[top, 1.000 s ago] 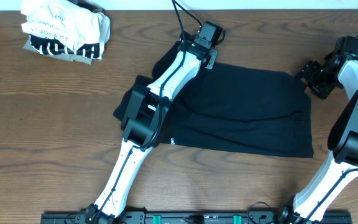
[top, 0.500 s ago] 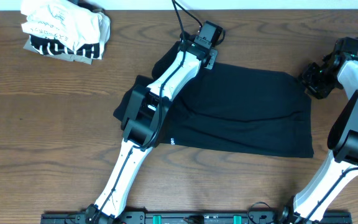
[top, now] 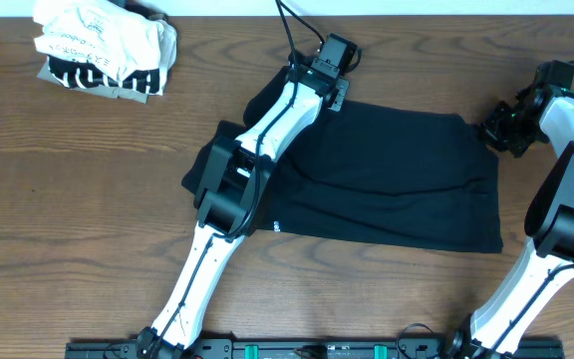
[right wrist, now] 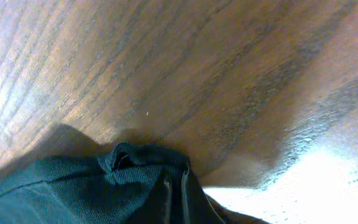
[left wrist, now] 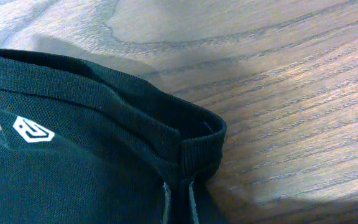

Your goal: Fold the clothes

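Counted one large plain black soft-fabric short-sleeved shirt (top: 387,179), spread flat on the brown wood-grain table (top: 88,199) and partly folded over on itself; one white folded bundle with black lettering (top: 103,47) well apart from the shirt, toward the table's far left corner; two arms. Left gripper (top: 325,90) at the shirt's far left corner, jaws pinched together on the ribbed black hem (left wrist: 185,146), a tiny white logo mark (left wrist: 33,129) near that hem. Right gripper (top: 494,128) at the shirt's far right corner, jaws clamped on a bunched fold of the black fabric (right wrist: 145,165), down at the table.
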`<state>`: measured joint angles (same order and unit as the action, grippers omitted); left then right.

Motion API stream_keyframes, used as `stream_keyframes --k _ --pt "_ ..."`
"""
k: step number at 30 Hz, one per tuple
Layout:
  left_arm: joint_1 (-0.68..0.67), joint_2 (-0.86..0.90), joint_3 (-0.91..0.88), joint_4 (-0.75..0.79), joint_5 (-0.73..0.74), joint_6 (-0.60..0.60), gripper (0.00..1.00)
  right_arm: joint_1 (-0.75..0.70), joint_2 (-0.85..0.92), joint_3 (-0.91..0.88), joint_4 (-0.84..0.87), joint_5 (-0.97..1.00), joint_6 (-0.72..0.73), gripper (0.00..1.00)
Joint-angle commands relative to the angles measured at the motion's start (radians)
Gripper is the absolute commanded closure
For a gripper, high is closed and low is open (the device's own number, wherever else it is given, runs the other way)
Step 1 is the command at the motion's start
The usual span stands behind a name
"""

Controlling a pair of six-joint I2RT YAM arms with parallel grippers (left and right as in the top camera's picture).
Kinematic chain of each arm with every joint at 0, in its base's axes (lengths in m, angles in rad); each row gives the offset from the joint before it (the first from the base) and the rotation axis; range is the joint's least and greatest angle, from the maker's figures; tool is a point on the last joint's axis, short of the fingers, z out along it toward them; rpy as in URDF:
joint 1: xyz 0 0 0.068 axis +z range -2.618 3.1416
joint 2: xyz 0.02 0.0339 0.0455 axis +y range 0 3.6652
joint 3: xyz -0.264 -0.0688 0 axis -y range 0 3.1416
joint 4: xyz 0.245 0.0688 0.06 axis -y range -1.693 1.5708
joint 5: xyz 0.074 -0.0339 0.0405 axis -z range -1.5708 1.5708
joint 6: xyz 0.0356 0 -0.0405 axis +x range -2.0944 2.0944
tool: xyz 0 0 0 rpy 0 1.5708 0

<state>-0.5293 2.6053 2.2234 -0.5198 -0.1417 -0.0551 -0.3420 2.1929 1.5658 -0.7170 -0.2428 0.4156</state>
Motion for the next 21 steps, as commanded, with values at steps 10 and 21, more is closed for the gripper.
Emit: stream_keyframes --k 10,21 --pt "0.003 -0.021 0.006 0.009 -0.009 -0.009 0.94 -0.024 0.019 0.076 -0.055 -0.01 0.0 0.99" --pt "0.002 -0.105 0.006 -0.018 -0.009 -0.01 0.94 -0.031 -0.095 0.088 -0.097 -0.02 -0.001 0.99"
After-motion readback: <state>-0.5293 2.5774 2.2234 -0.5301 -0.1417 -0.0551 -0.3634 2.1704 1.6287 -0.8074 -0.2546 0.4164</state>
